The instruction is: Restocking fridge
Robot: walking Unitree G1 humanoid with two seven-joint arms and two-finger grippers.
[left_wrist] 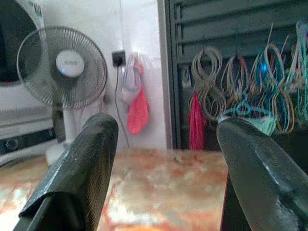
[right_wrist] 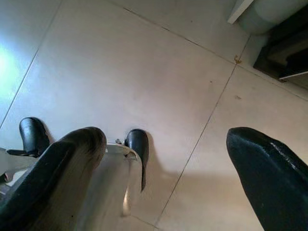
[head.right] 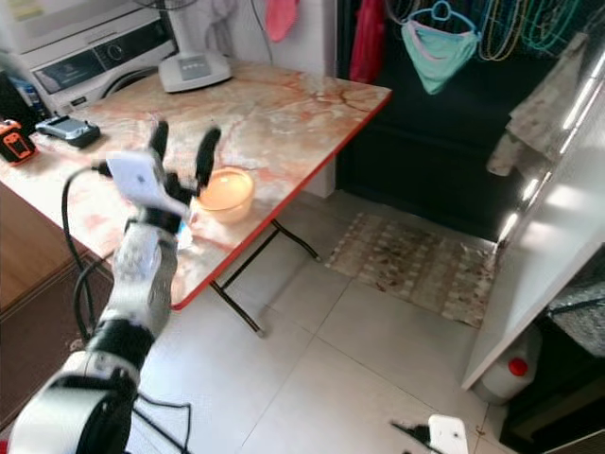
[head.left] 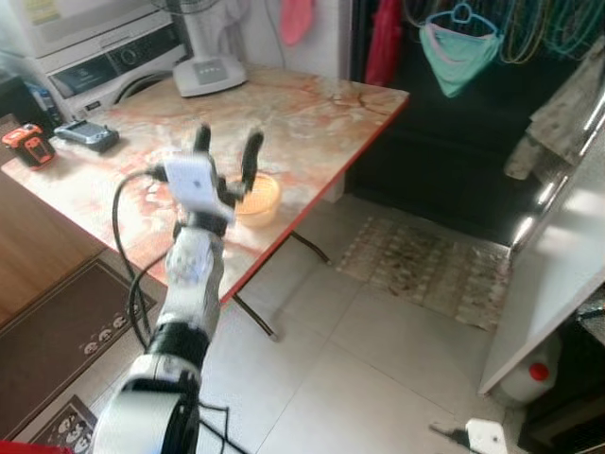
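1. Small round tub point(head.left: 258, 198) with yellowish-orange contents, sitting on the tabletop point(head.left: 312, 109) close to its near edge, upright.
2. Left gripper point(head.left: 227, 151) raised above the tabletop just beside the tub, jaws released and spread wide, grasping nothing; one finger tip appears just over the tub's far rim in the head views, contact not clear.
3. White camera block point(head.left: 192, 182) mounted on the left wrist below the fingers, black cable point(head.left: 121, 236) looping off it down along the silver forearm.
4. Marbled orange-and-cream surface with a red edge, carried on folding black legs point(head.left: 255, 312).
5. At the far end of the tabletop: white fan base point(head.left: 209, 74); in the left wrist view the fan point(left_wrist: 61, 67) with its round grille above and behind the left dark finger point(left_wrist: 79, 173).
6. At the robot's left end of the tabletop: dark flat device point(head.left: 87, 136) and orange-and-black gadget point(head.left: 28, 145).
7. White washing machine point(head.left: 99, 52) against the wall behind the tabletop.
8. Teal garment on a hanger point(head.left: 460, 49) and red cloth point(head.left: 385, 43) against a dark shuttered wall.
9. Pale tiled floor point(head.left: 378, 359) with a patterned mat point(head.left: 425, 265); brown mat point(head.left: 57, 340) at the robot's left.
10. White fridge door point(head.left: 558, 255) edge-on at the robot's right.
11. Right gripper point(right_wrist: 173, 178) pointing down at the floor tiles, jaws released and apart, empty.
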